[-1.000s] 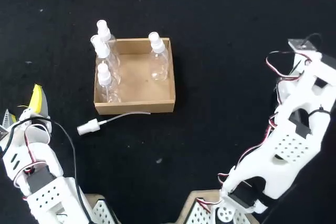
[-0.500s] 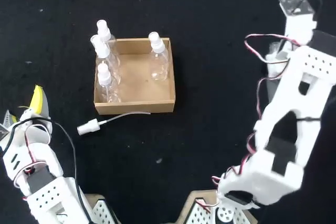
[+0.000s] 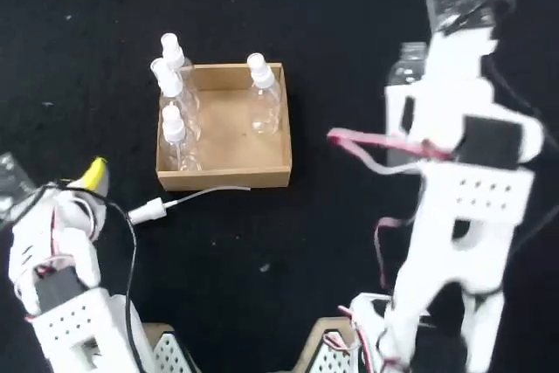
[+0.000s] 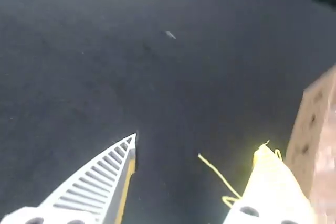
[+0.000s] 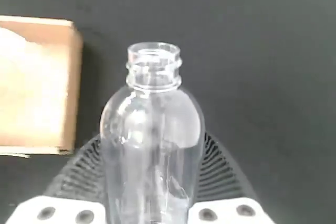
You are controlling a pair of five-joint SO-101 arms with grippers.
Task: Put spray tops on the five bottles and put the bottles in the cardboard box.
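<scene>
Bottle point(image 5: 152, 129) clamped lengthwise in right fingers point(image 5: 223, 174), mouth away from wrist; left fingers point(image 4: 97, 195) apart.

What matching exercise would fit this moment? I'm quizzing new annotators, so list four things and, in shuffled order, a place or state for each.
Things:
1. open-necked bottle
2. loose spray top
3. lone capped bottle
4. left gripper

Places or states:
A. open, nothing between its fingers
B. lying on the table by the cardboard box, at its near wall
C. standing inside the cardboard box, at its far right corner
D. clamped in the right gripper

Pairs: 1-D, 2-B, 3-C, 4-A.
</scene>
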